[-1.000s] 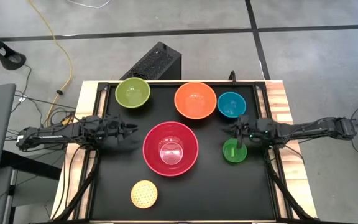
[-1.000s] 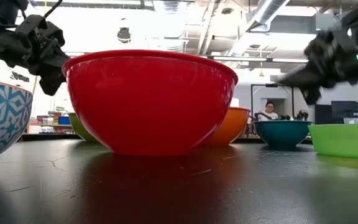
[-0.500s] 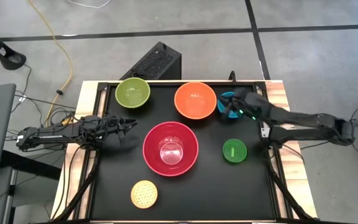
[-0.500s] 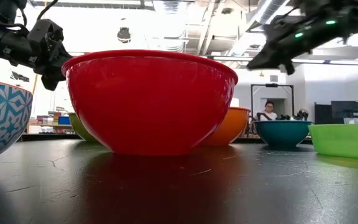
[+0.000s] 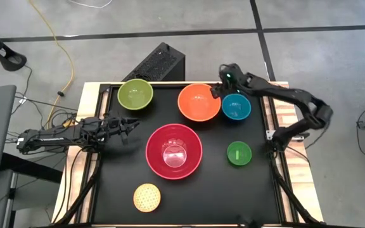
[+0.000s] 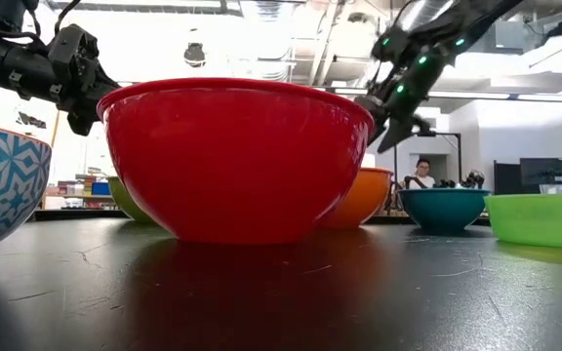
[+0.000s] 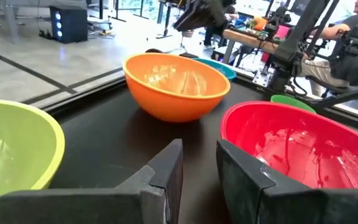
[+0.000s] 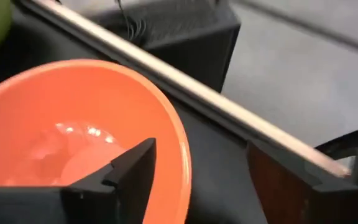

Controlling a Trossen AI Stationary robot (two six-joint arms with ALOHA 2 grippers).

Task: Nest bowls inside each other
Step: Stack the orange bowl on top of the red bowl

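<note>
Six bowls rest on their bases on the black table: red (image 5: 173,151) in the middle, orange (image 5: 199,102), teal (image 5: 236,106) and olive-green (image 5: 135,94) along the far side, bright green (image 5: 239,153) at the right, small yellow (image 5: 147,197) near the front. My right gripper (image 5: 218,90) hangs open at the orange bowl's far right rim (image 8: 180,149). One finger (image 8: 135,168) is over the bowl's inside, the other (image 8: 291,183) outside it. My left gripper (image 5: 130,125) points level toward the red bowl (image 7: 303,149) from the left, open by a narrow gap (image 7: 199,155), holding nothing.
A black box (image 5: 160,63) stands on the floor just beyond the table's far edge. The table has a raised black border (image 5: 286,107). In the low view a person (image 6: 420,174) sits far back in the room. Bare tabletop lies between the red bowl and the front right corner.
My right gripper has risen from over the bright green bowl and swung toward the far edge, past the teal bowl, to the orange bowl's far right rim, tipping downward and opening. The bright green bowl has stayed in place. My left gripper has turned a little on the spot.
</note>
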